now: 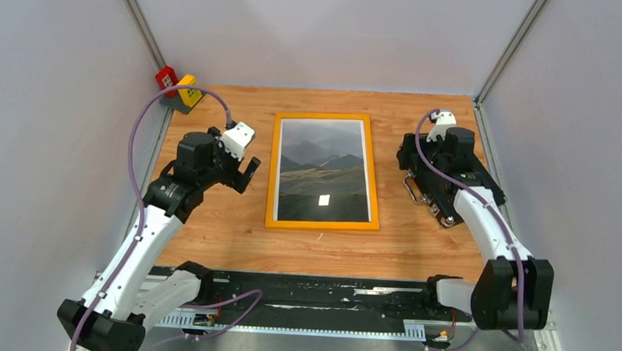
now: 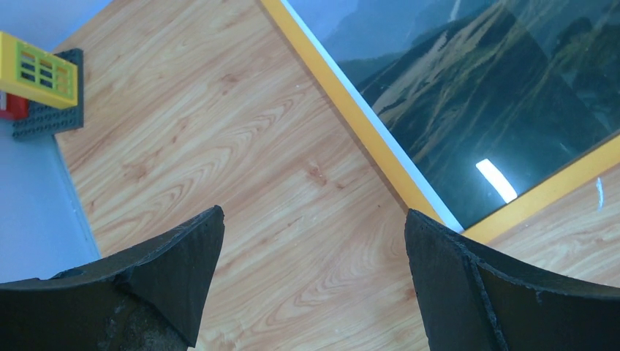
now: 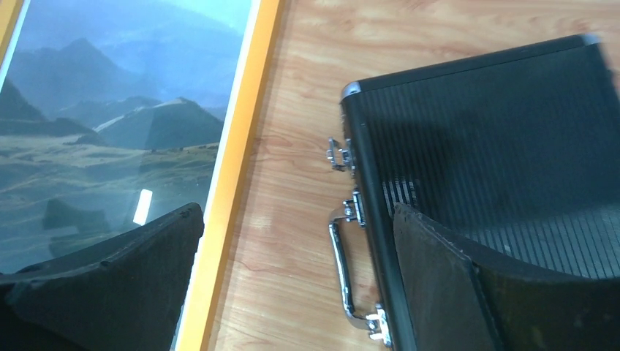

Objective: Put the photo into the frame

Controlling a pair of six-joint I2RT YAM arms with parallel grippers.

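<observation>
Splayed left end effector [image 2: 314, 213] beside frame [image 2: 356, 117]

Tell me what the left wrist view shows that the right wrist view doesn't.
Only the left wrist: a yellow brick on a grey plate, next to a red block, at the corner of the table. Only the right wrist: the black case with its metal handle, beside the frame but apart from it. Both: the frame lying face up with the photo behind its pane, the table, and an open, empty claw: the left claw in one, the right claw in the other.
</observation>
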